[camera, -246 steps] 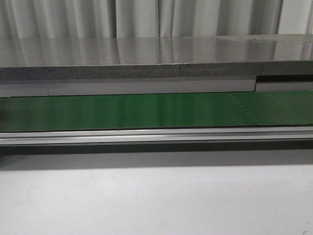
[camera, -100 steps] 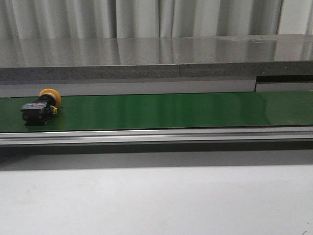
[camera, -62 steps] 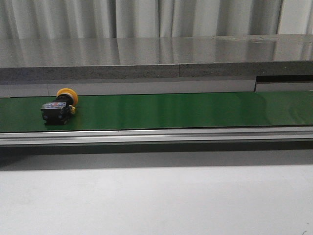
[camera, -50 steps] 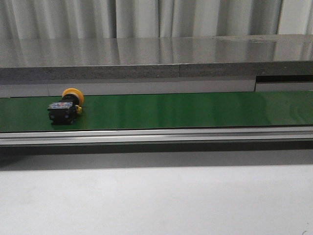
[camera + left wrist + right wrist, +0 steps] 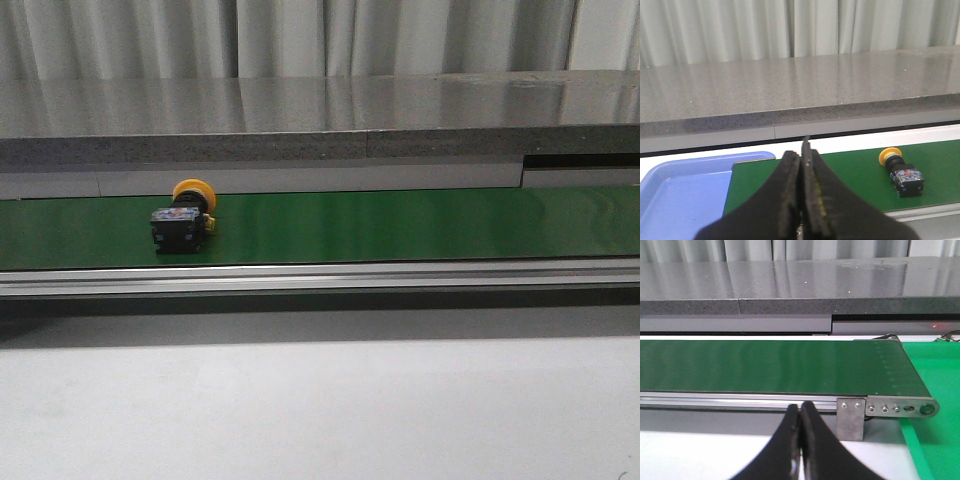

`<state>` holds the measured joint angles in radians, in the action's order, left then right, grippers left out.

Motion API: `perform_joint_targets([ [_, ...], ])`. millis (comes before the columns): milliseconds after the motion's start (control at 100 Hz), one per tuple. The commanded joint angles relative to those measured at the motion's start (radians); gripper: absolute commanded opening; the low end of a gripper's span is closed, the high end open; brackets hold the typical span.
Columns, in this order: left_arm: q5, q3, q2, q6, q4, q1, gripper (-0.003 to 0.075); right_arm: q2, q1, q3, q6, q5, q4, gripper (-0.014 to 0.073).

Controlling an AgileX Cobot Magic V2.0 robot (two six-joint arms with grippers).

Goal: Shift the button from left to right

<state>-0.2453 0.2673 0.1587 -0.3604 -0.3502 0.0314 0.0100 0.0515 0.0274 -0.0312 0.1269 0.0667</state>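
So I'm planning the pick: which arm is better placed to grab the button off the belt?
Left, probably. The button lies on the green belt in the left wrist view, ahead of the shut left tool. The right tool faces a bare belt end.

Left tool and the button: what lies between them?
Only bare green belt lies between the left tool and the button; the left wrist view shows it.
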Motion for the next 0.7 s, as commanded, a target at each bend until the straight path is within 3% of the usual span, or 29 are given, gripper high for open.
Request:
perform_joint_targets([
  [0,0.076,0.028,0.011,0.0,-0.018,0.009,-0.002,0.018,-0.006,-0.017,0.0,-0.087,-0.008,-0.0067],
  [450,0.076,0.028,0.011,0.0,-0.018,0.009,-0.002,0.018,-0.006,-0.02,0.0,-0.119,-0.006,-0.0067],
  [690,0.076,0.028,0.011,0.0,-0.018,0.009,-0.002,-0.026,-0.006,-0.125,0.0,-0.056,0.046,-0.0067],
])
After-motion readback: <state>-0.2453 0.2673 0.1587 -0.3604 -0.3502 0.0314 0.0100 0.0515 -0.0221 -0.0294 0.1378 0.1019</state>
